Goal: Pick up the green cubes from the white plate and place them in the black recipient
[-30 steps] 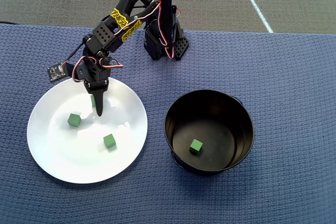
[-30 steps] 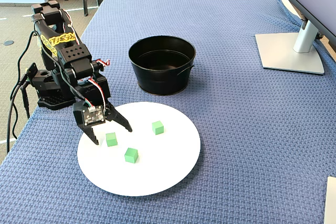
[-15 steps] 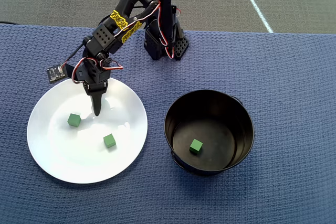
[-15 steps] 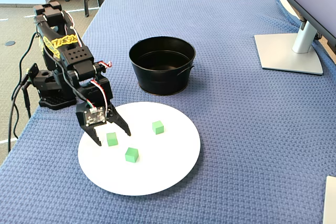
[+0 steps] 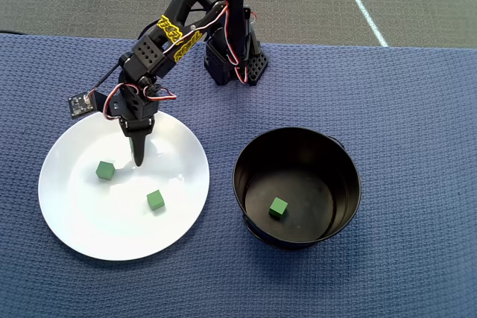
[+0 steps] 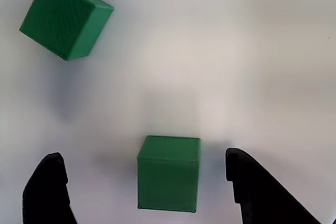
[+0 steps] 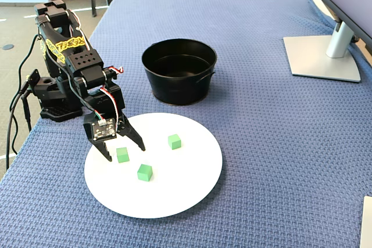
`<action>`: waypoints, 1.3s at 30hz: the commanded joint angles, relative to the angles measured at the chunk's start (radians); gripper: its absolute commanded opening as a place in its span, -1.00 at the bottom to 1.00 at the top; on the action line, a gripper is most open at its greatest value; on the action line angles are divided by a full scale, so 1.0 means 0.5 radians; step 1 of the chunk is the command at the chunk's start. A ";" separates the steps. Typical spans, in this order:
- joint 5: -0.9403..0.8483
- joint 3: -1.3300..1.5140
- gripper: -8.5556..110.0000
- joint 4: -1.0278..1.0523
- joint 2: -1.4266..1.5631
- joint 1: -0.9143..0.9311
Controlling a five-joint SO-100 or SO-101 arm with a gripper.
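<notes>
In the fixed view, three green cubes [image 7: 122, 154] [image 7: 145, 172] [image 7: 174, 141] lie on the white plate [image 7: 174, 190]. My gripper [image 7: 124, 151] is open and low over the plate, its black fingers on either side of the leftmost cube. The wrist view shows that cube [image 6: 168, 174] between the gripper [image 6: 140, 153] fingers, nearer the right finger [image 6: 252, 192] and touching neither, with another cube [image 6: 64, 18] farther off. From overhead, two cubes [image 5: 104, 170] [image 5: 155, 199] show on the plate [image 5: 89, 221]; the gripper [image 5: 138, 153] hides the straddled one. A further cube [image 5: 278, 208] lies inside the black recipient [image 5: 335, 176].
The black recipient [image 7: 180, 85] stands behind the plate on a blue woven cloth [image 7: 261, 143]. The arm's base [image 5: 231, 57] sits at the cloth's edge. A grey monitor stand [image 7: 322, 56] is at the far right. The table drops off left of the arm.
The wrist has shifted slightly left in the overhead view and now covers the cube that showed beside it. The jaws stay open astride that cube. The cubes have not moved.
</notes>
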 commanded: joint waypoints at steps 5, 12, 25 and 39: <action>0.021 0.025 -0.36 -0.012 0.114 -0.049; 0.058 0.018 -0.86 -0.018 0.114 -0.052; 0.310 -0.043 -0.86 0.012 0.258 -0.071; 1.427 -0.755 -0.86 1.147 1.009 -0.663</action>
